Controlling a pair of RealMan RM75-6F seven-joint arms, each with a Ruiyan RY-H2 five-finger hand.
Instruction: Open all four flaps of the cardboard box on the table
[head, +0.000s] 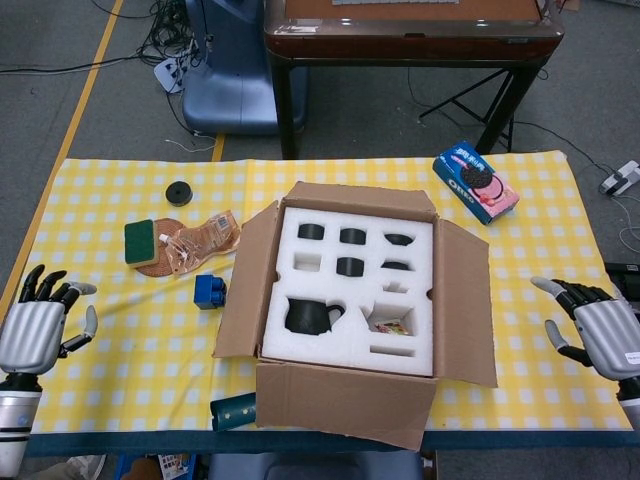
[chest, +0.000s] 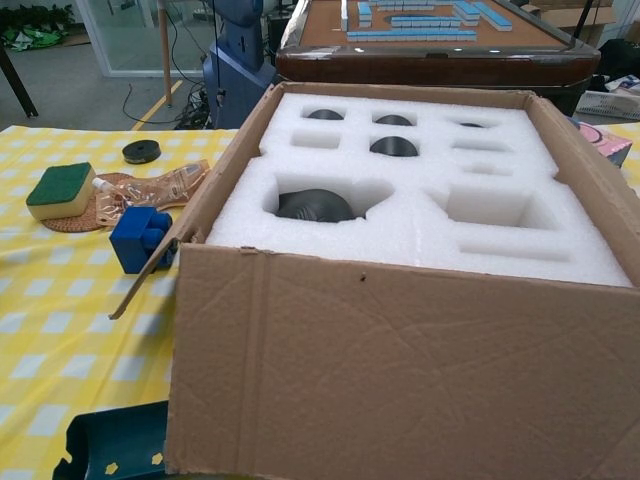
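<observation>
The cardboard box (head: 340, 395) sits mid-table with its flaps folded outward, showing white foam (head: 345, 335) that holds black tea ware. In the chest view the box (chest: 400, 370) fills the centre and right of the frame, its near flap standing toward me. My left hand (head: 35, 325) hovers at the table's left front corner, fingers spread, holding nothing. My right hand (head: 595, 325) is at the right front edge, fingers apart and empty. Both hands are well clear of the box. Neither hand shows in the chest view.
Left of the box lie a blue block (head: 208, 291), a green sponge (head: 140, 242) on a brown mat with a plastic packet (head: 205, 240), and a black disc (head: 179, 192). A cookie pack (head: 476, 181) lies back right. A teal object (head: 233, 411) sits at the front edge.
</observation>
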